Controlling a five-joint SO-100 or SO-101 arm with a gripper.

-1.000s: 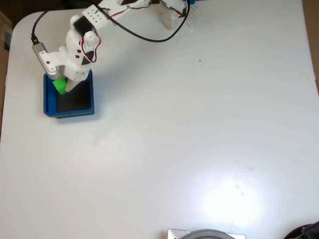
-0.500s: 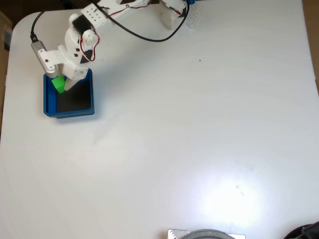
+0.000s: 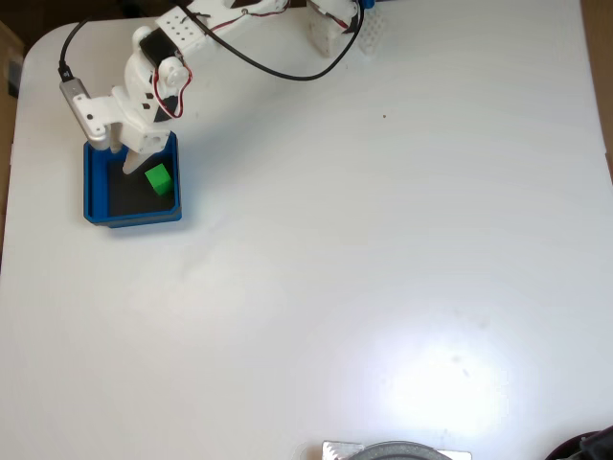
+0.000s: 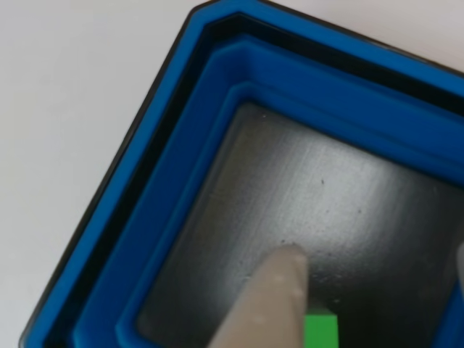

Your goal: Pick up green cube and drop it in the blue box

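Observation:
The green cube point(image 3: 158, 179) lies loose on the dark floor of the blue box point(image 3: 94, 192) near the table's upper left in the fixed view. My white gripper point(image 3: 121, 159) hangs over the box's upper left part, open, with nothing between its fingers. In the other view I look down into the blue box point(image 4: 181, 181); one pale fingertip point(image 4: 279, 290) points over the floor and the green cube point(image 4: 320, 330) peeks out just below it at the bottom edge. The other finger barely shows at the right edge.
The arm and its black cable point(image 3: 278, 69) run from the base point(image 3: 335, 24) at the table's top edge. A round grey object point(image 3: 395, 450) sits at the bottom edge. The table's rounded corner point(image 3: 38, 48) is close to the box.
The cube was held between the fingers over the box's upper left; now it has dropped to the box floor, lower and to the right. The gripper has opened and barely moved.

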